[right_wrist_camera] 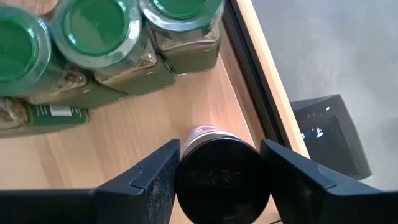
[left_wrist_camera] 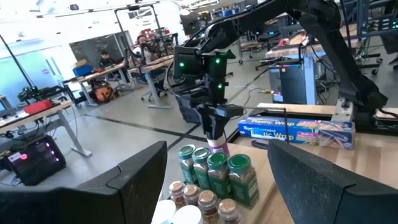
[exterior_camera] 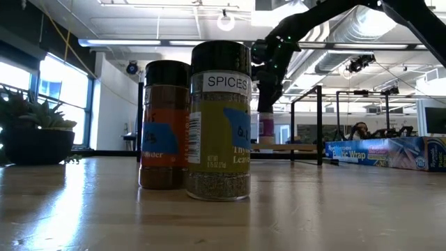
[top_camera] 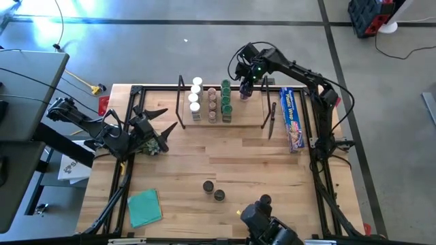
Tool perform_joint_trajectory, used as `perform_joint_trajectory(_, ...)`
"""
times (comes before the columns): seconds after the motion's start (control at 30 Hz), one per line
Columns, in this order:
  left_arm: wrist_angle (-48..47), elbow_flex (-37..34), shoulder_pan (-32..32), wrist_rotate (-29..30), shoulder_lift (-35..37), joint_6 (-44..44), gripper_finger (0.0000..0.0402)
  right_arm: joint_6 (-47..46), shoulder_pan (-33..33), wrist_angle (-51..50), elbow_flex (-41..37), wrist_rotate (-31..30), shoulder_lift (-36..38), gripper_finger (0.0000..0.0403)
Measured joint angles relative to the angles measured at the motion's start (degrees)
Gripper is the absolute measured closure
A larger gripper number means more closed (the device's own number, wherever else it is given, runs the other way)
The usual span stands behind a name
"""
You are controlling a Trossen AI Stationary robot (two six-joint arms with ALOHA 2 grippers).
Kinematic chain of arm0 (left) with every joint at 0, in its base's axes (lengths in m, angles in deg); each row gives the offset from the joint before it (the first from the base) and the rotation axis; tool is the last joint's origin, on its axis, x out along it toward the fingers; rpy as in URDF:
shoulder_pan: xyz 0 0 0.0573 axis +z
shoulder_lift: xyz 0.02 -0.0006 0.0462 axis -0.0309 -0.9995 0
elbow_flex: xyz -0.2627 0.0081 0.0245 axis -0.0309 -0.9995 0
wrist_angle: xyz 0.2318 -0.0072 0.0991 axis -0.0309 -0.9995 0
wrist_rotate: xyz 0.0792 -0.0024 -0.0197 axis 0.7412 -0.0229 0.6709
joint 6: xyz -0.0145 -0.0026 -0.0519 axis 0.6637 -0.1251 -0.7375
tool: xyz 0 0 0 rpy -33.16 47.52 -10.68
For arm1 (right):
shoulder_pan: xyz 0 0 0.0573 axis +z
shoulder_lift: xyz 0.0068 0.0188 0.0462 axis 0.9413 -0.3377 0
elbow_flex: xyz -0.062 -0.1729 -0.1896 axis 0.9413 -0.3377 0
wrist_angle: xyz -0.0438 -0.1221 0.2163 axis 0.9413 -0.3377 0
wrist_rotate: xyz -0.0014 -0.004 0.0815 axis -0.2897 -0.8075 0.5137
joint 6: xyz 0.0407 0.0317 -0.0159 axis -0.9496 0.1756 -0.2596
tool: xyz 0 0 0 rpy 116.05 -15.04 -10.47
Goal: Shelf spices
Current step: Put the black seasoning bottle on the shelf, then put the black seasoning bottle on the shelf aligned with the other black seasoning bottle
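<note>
The spices are small clear jars. Rows with white (top_camera: pixel 195 95), brown (top_camera: pixel 212 102) and green lids (top_camera: pixel 225 99) stand on the shelf (top_camera: pixel 255 121), a low wooden rack by the table's far edge. Two black-lidded jars (top_camera: pixel 213 190) stand on the table near its near edge; they fill the low view (exterior_camera: pixel 219 118). My right gripper (top_camera: pixel 245 90) is over the shelf, just right of the green row, opening around a black-lidded jar (right_wrist_camera: pixel 222 180). My left gripper (top_camera: pixel 165 121) waits open near the table's left side, aimed at the shelf (left_wrist_camera: pixel 217 186). My right gripper is around the black-lidded jar at its lid end (right_wrist_camera: pixel 186 177), one finger (right_wrist_camera: pixel 158 177) on each side, coming from above and pointing down. The jar is upright below the fingers, its pink label (left_wrist_camera: pixel 217 147) showing. Whether its base touches the shelf board I cannot tell.
A long blue wrap box (top_camera: pixel 293 119) lies along the table's right edge beside the shelf. A teal cloth (top_camera: pixel 144 207) lies at the near left corner. The shelf's black end frames (top_camera: pixel 180 102) stand at both ends. Bare wood spans the table's middle (top_camera: pixel 231 153).
</note>
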Motion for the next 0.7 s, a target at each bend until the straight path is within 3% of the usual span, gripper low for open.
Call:
perform_joint_trajectory(0.3,0.00,-0.01,0.00,0.00,0.00,-0.21,0.0124,1.09,0.07,0.52,-0.02,-0.07,0.00,0.0185)
perform_joint_trajectory(0.7,0.02,-0.01,0.00,-3.01,0.00,-1.90,0.0124,0.63,0.07,1.11,0.35,-0.01,0.00,0.0122)
